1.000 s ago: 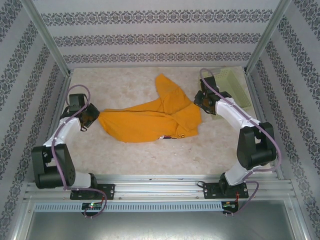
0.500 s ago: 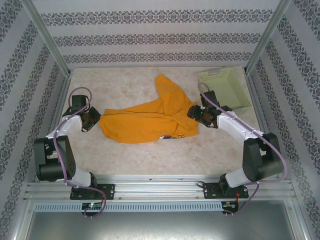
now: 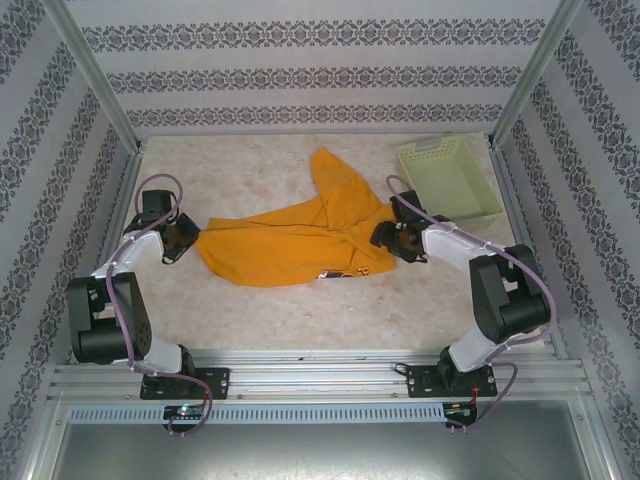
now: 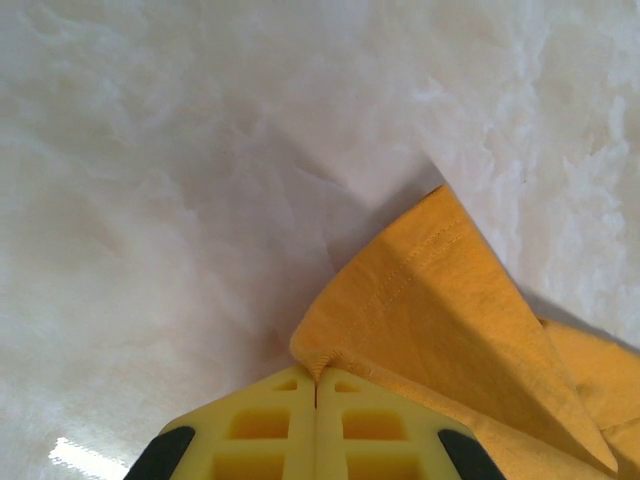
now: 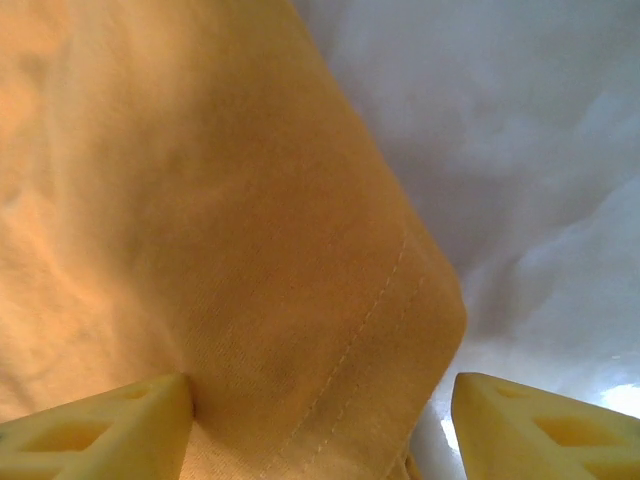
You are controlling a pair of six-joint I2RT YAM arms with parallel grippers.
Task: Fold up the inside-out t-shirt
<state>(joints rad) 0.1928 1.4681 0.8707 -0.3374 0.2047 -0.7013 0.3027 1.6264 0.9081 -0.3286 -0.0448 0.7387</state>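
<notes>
Two claws are at the inside-out t-shirt (image 3: 290, 245), which lies crumpled across the middle of the surface (image 3: 250, 170), with one part trailing toward the far wall. My left claw (image 4: 316, 378) is pressed together, pinching a stitched edge at the shirt's left end. The cloth rises tent-like from the tips, so I judge that this pinch anchors that end for spreading. My right claw (image 5: 320, 400) is spread, its fingers standing either side of a hemmed corner at the shirt's right end, with cloth between them and nothing gripped. I read that as lining up a grasp, so both ends could be drawn taut before any fold. A pale green basket (image 3: 450, 178) sits far right, apart from the shirt. As for writing, a dark print (image 3: 345, 272) peeks from the shirt's near edge, too small for me to read, and I see no label or brand elsewhere.
</notes>
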